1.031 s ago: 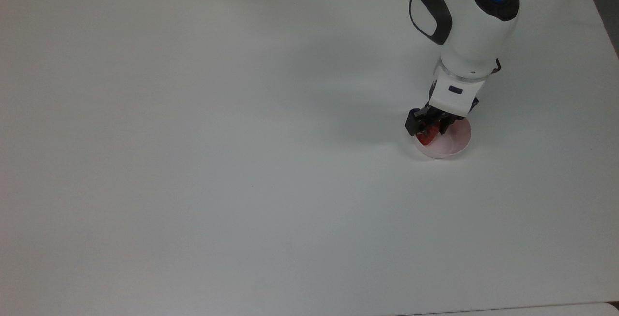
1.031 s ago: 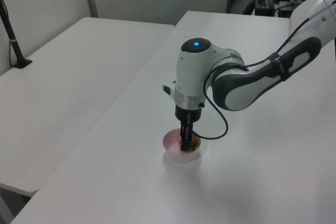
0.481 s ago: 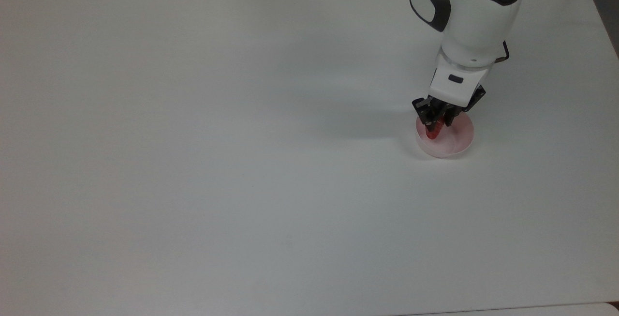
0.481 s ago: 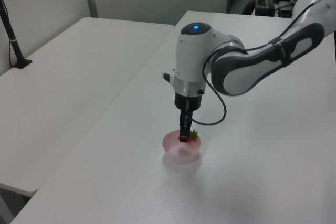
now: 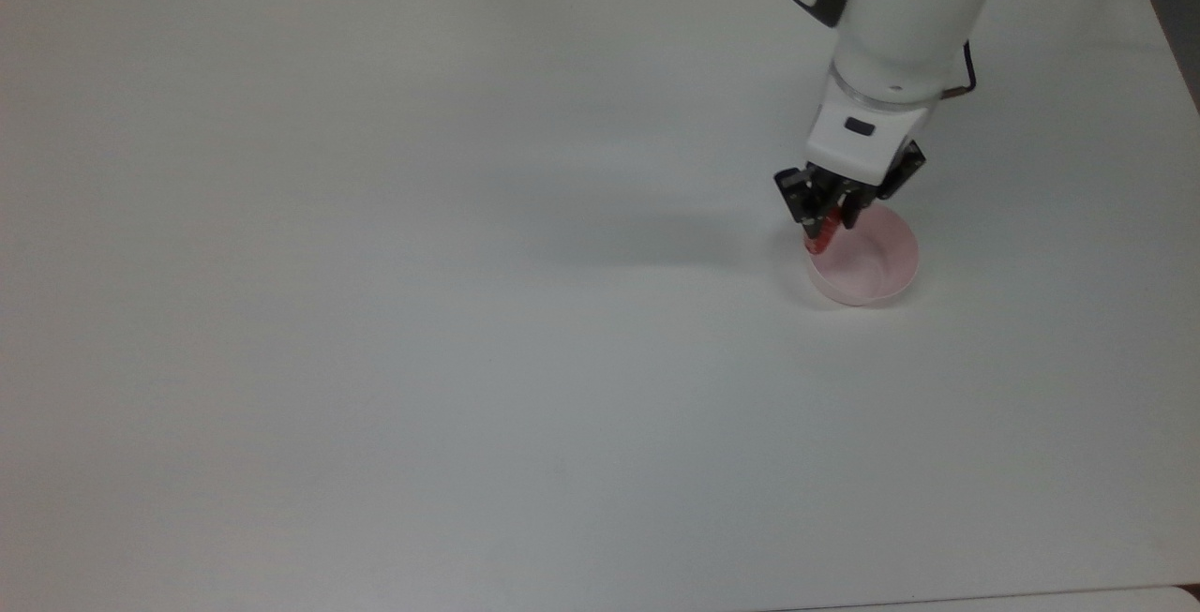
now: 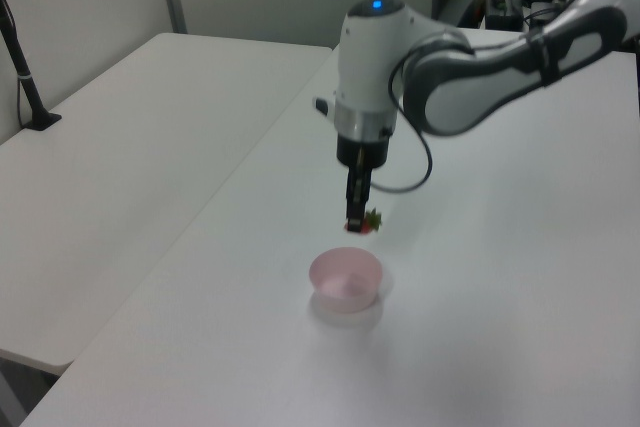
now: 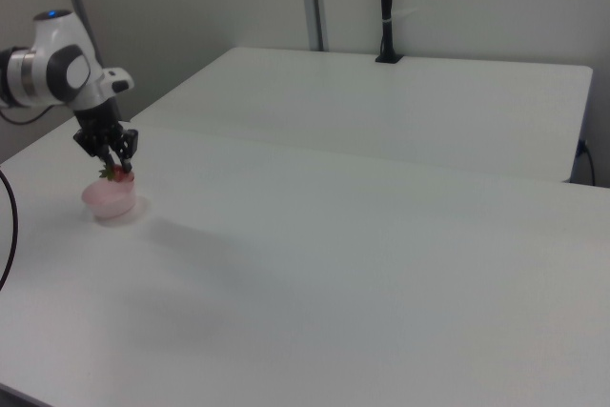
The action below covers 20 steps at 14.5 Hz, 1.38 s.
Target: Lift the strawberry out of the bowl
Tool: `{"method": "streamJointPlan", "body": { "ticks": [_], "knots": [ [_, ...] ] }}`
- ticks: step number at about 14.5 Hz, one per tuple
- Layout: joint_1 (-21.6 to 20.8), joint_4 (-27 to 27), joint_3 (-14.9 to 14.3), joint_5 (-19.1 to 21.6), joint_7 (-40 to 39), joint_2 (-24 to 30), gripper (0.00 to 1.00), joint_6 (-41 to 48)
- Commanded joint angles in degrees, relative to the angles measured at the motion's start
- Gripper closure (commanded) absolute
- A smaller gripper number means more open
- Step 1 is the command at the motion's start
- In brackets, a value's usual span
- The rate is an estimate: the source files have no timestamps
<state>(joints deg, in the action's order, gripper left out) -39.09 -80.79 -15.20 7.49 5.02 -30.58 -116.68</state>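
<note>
Strawberry (image 6: 368, 222) hangs clear above the bowl (image 6: 346, 280), pinched in our gripper (image 6: 356, 225), whose fingers are clenched on the red flesh with the green cap poking out to the left view's right. In the top view a sliver of red shows under the gripper (image 5: 822, 223), over the bowl's (image 5: 867, 265) rim on the top view's left. In the right view the fruit (image 7: 113, 173) sits just above the pink bowl (image 7: 110, 200). We judge it light, soft and glossy, so easily bruised or squeezed out; we would hold across the widest part of the body, not the leaves, with gentle pressure. The bowl rests on the white table (image 5: 375, 312), looking light enough to slide if bumped.
</note>
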Motion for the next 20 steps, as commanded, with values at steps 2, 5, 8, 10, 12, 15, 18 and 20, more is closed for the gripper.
{"method": "streamJointPlan", "body": {
  "ticks": [2,5,8,10,12,15,18,20],
  "knots": [
    [3.5,-4.5,-4.7,0.7,-12.7,5.2,0.72,12.7],
    [5.9,-8.1,-6.6,-3.9,-14.6,4.4,0.71,12.4],
    [8.4,-9.9,-6.6,-6.3,-14.9,4.0,0.68,11.7],
    [8.8,-10.4,-6.6,-6.3,-15.9,3.1,0.63,10.4],
    [9.3,-11.1,-6.6,-6.5,-15.8,3.0,0.45,10.0],
    [9.3,-10.7,-6.8,-6.5,-14.5,3.2,0.0,10.3],
    [11.0,-8.9,-7.8,-6.3,-10.2,9.1,0.0,10.7],
    [17.1,-8.9,-7.0,-5.8,-9.5,16.0,0.0,10.9]
  ]
}}
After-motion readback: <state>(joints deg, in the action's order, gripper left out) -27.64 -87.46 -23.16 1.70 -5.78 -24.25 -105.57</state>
